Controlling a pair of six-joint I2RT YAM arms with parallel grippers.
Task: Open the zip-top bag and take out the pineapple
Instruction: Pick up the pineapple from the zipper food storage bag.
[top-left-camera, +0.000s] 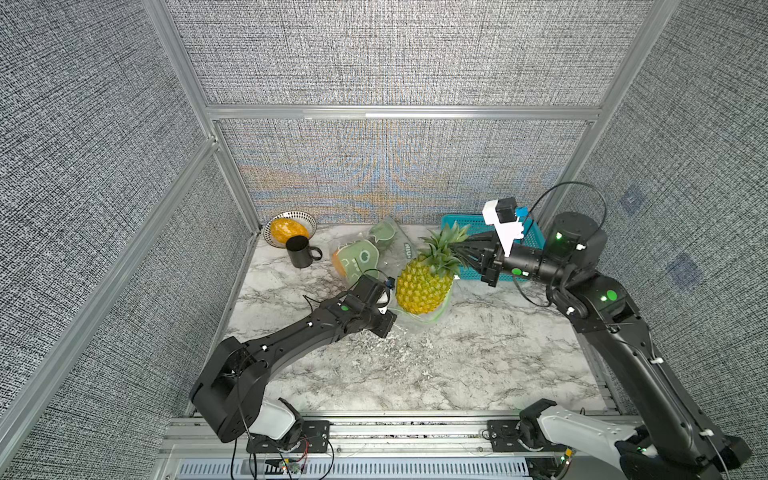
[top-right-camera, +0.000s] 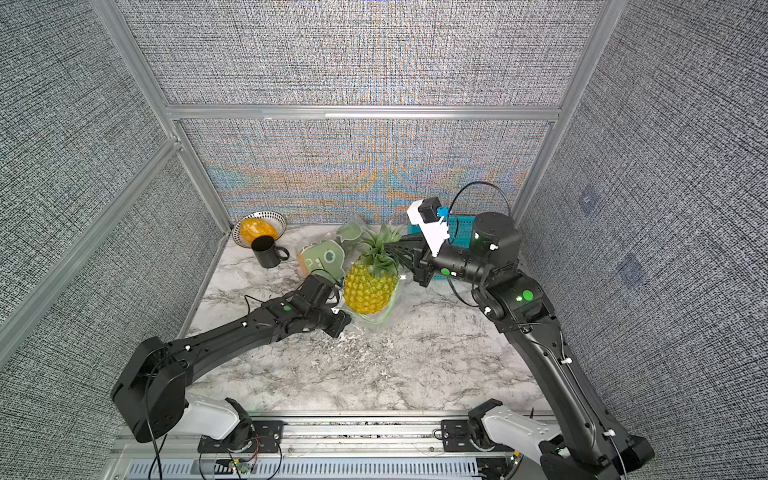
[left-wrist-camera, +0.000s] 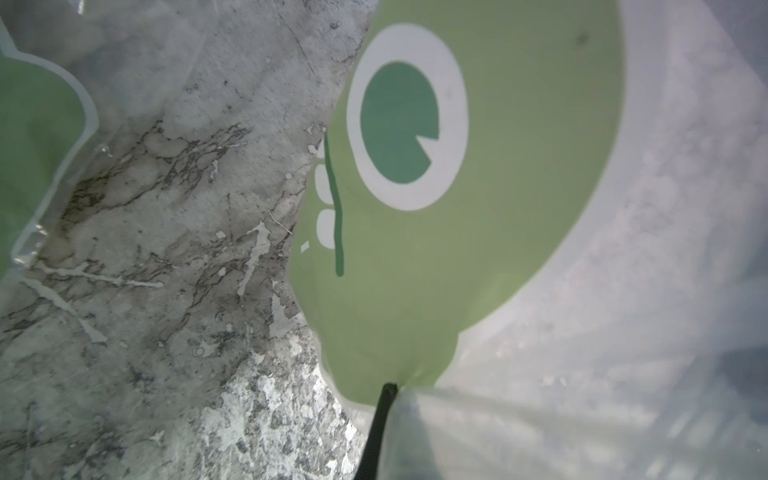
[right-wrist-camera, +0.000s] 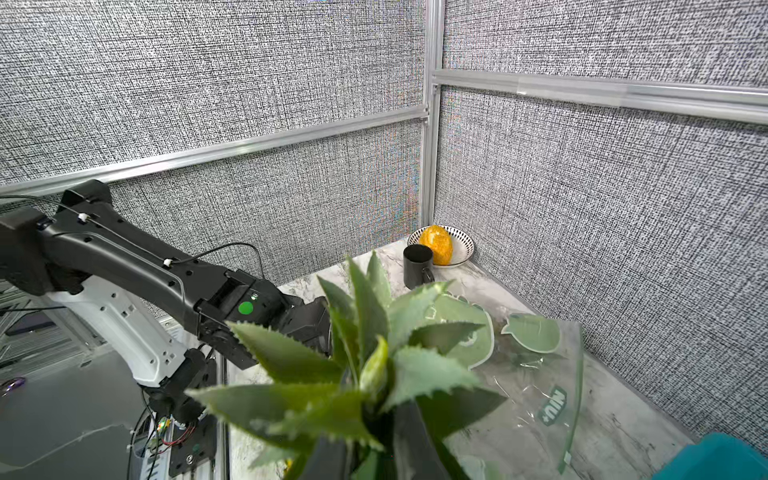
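The left arm (top-left-camera: 291, 336) is seen stretched from the lower left of the frame toward the centre. Its forearm is carried low over the marble table (top-left-camera: 478, 365), and its wrist is bent downward just left of the pineapple (top-left-camera: 422, 289). In the left wrist view the left gripper (left-wrist-camera: 384, 401) is shown clenched on a gathered fold of the zip-top bag (left-wrist-camera: 478, 249), whose green cartoon print fills the right half of that frame.

The right arm (top-left-camera: 623, 345) is raised along the right edge in both top views and bent at the elbow, with the forearm turned level toward the left. The right gripper (top-left-camera: 459, 249) is closed around the base of the crown (top-left-camera: 442, 245); a finger is seen on each side of the leaves at the bottom of the right wrist view.

The pineapple is held tilted at the centre of the frame, crown toward the upper right, with clear plastic of the bag beneath its lower end. Whether its base is inside the bag cannot be told.

A bowl (top-left-camera: 308, 222) and a black mug (top-left-camera: 300, 252) are placed at the table's upper left. A teal basket (top-left-camera: 533, 243) is partly hidden behind the right wrist.
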